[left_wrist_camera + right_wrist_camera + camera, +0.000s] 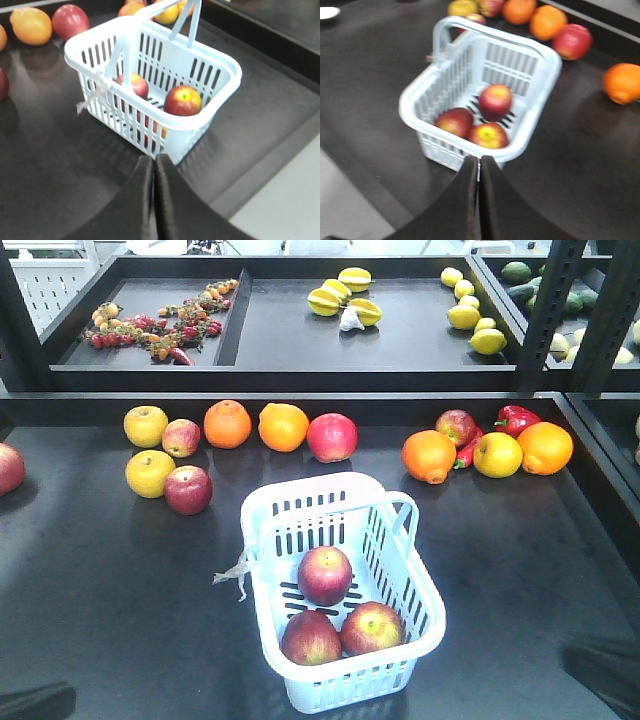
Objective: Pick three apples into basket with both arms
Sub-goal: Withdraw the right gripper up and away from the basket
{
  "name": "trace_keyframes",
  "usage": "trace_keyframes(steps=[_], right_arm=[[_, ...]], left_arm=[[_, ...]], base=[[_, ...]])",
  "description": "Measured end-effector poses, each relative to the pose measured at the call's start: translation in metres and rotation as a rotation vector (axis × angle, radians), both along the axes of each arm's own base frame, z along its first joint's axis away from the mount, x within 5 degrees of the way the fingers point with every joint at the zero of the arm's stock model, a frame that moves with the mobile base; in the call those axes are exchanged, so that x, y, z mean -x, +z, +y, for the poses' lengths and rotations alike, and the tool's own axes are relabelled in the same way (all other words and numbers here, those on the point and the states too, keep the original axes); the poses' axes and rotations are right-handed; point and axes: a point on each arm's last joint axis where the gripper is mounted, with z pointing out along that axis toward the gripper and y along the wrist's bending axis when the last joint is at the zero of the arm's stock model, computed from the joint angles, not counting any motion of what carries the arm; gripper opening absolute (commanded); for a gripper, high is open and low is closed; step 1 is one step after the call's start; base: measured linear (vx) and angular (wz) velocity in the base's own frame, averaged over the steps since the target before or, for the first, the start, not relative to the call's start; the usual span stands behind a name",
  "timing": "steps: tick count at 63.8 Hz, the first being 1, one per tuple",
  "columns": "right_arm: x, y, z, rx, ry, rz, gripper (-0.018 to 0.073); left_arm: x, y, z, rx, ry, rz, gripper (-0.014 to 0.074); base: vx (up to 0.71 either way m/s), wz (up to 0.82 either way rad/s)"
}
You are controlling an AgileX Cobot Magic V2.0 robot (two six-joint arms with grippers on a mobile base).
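three apples sit on the slotted floor of the basket, which stands near the table's front edge, so the task looks done. the left gripper and right gripper are both closed on nothing, each well out to the side of the basket, probably since no fruit is left to carry.

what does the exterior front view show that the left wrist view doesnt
Only the front view shows the upper shelf with lemons, the red pepper and all three apples unobstructed. Only the left wrist view shows the left gripper's jaws closed together. Both show the basket holding apples on the dark table.
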Motion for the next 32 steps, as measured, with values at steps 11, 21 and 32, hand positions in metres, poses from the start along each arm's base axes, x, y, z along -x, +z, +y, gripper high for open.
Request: trace_keyframes(steps=[11, 21, 32], right_arm=[[0.006, -0.033, -0.014, 0.051, -0.127, 0.024, -0.0001], [0.005, -0.035, -0.016, 0.069, -0.144, 0.01, -0.0001], [0.005, -0.035, -0.016, 0.069, -0.145, 0.01, -0.0001]], left_arm=[[-0.004, 0.005, 0.001, 0.028, 0.032, -0.053, -0.0008], [-0.004, 0.005, 0.001, 0.03, 0.035, -0.058, -0.0008], [-0.004, 0.005, 0.001, 0.03, 0.035, -0.058, -0.0008]], base=[[0.0, 0.0], [0.0, 0.0], [0.0, 0.0]])
